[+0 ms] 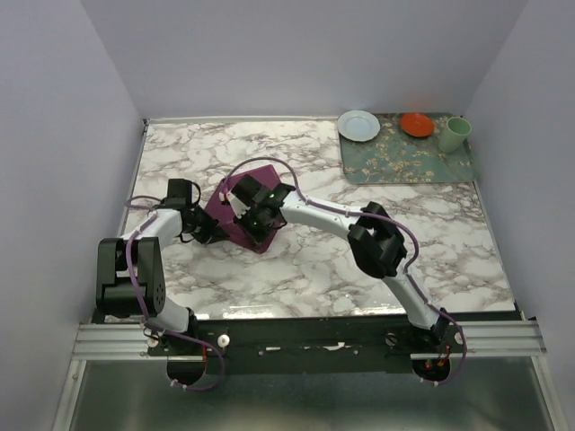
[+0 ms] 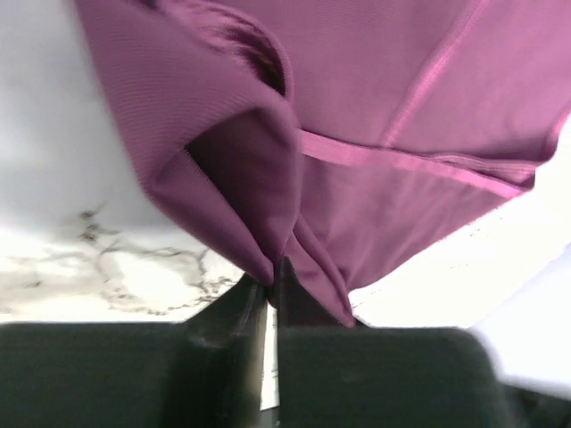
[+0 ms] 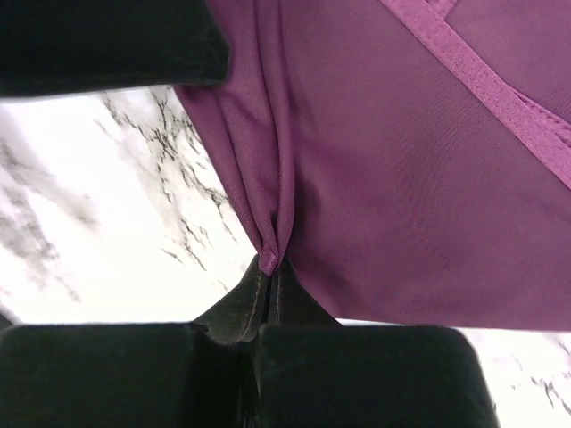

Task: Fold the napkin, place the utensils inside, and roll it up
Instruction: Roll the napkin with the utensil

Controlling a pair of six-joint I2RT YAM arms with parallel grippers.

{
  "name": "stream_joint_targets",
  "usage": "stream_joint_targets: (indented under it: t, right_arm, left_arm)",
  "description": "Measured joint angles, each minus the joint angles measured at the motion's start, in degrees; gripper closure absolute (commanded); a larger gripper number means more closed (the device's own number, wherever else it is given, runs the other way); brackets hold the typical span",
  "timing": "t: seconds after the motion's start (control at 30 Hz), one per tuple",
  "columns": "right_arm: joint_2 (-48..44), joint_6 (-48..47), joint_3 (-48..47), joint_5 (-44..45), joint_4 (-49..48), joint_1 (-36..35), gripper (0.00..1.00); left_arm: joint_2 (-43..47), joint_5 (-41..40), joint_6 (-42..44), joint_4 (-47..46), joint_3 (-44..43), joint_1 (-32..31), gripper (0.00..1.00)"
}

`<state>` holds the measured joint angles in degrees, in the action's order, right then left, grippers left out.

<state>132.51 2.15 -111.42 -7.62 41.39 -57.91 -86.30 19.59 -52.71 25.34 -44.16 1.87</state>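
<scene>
The plum-purple napkin (image 1: 244, 205) lies partly folded on the marble table left of centre, mostly covered by both grippers. My left gripper (image 1: 208, 229) is shut on a pinched corner of the napkin (image 2: 268, 267) at its left side. My right gripper (image 1: 254, 218) is shut on a bunched edge of the napkin (image 3: 272, 250) just right of the left gripper. In both wrist views the cloth hangs in folds from the closed fingertips, with a hem line across it. The knife is out of view.
A green floral mat (image 1: 406, 154) lies at the back right with a pale blue plate (image 1: 358, 125), an orange dish (image 1: 416, 124) and a green cup (image 1: 454, 135) on it. White walls close in the table on three sides.
</scene>
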Motion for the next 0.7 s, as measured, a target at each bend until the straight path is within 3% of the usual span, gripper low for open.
stream_joint_targets:
  t: [0.2,0.4,0.63,0.7]
  right_arm:
    - [3.3,3.1,-3.3,-15.3,1.5,6.8,0.99]
    - [8.9,5.8,-8.3,-28.1,3.3,10.9,0.99]
    - [12.3,7.5,-11.3,-35.3,3.7,11.4,0.99]
    - [12.5,7.8,-11.3,-36.0,3.8,11.6,0.99]
  left_arm:
    - [1.5,0.4,3.5,-0.7,-1.8,-0.1,0.56]
    - [4.6,0.4,6.7,-1.4,-2.8,-0.1,0.51]
    - [9.0,2.0,9.6,-3.3,-1.7,-0.3,0.69]
    - [8.9,3.1,9.6,-4.5,-0.7,-0.6,0.81]
